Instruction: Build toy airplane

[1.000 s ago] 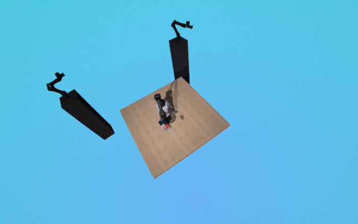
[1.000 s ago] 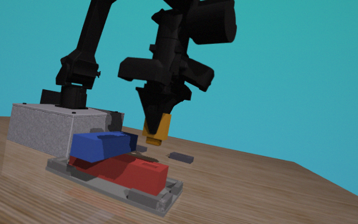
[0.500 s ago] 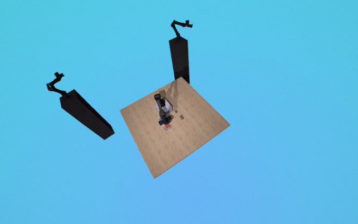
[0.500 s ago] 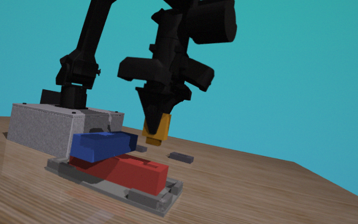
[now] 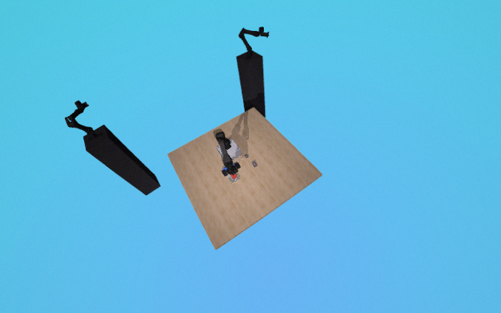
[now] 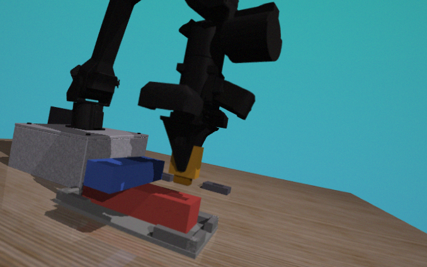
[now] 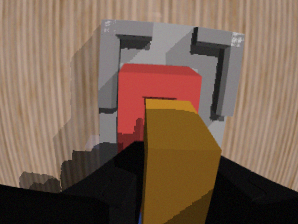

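The red fuselage (image 5: 233, 176) (image 6: 165, 205) (image 7: 160, 82) lies in the grey cradle (image 6: 125, 220) (image 7: 109, 65) and looks flat. The blue wing (image 6: 99, 177) lies across the top of the fuselage; its tab and socket are hidden. My gripper (image 6: 184, 164) (image 7: 165, 152) is shut on the orange tail fin (image 6: 198, 162) (image 7: 180, 130). The fin is upright, its tab (image 6: 182, 180) pointing down, above the fuselage and clear of it. The tail socket (image 6: 187, 197) shows on top of the fuselage; in the wrist view the fin covers most of it.
Two small dark grey blocks, one (image 5: 254, 163) (image 6: 216, 187) and a smaller one (image 5: 246, 156) (image 6: 167, 177), lie on the wooden table (image 5: 284, 175) (image 6: 308, 215) beyond the cradle. My arm's grey base box (image 6: 46, 155) stands behind the wing. Two other arms on black pillars (image 5: 120, 159) (image 5: 250, 81) stand off the table.
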`<state>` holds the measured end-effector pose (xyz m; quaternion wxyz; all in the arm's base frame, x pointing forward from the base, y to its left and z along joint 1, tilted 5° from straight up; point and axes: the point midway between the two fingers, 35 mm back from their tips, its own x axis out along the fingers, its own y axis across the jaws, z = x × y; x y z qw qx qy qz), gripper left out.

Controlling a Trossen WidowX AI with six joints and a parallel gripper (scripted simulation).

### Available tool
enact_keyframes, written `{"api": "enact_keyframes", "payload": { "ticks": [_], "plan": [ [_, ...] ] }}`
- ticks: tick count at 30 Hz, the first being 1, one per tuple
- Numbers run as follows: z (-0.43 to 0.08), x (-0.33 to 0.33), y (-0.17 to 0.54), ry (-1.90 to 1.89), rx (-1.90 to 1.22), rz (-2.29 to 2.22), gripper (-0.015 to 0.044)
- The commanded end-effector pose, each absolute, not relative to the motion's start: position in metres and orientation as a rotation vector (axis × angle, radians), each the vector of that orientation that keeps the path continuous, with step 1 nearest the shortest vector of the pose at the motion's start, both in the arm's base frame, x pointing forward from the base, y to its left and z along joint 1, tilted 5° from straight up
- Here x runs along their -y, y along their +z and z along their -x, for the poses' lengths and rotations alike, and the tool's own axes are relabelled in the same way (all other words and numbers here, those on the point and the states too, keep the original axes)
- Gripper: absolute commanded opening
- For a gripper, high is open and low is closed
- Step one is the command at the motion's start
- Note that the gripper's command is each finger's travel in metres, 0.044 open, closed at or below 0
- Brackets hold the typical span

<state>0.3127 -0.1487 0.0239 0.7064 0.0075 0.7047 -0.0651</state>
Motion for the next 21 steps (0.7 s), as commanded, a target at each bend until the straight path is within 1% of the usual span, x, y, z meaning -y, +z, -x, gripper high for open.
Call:
{"api": "enact_keyframes", "payload": {
  "ticks": [1,16,21],
  "plan": [
    [-0.311,0.15,0.016,-0.143,-1.573,-0.01,0.0065],
    [-0.311,0.151,0.0,-0.143,-1.573,-0.01,0.0065],
    [-0.311,0.15,0.001,-0.144,-1.57,-0.018,0.0031]
  ]
}}
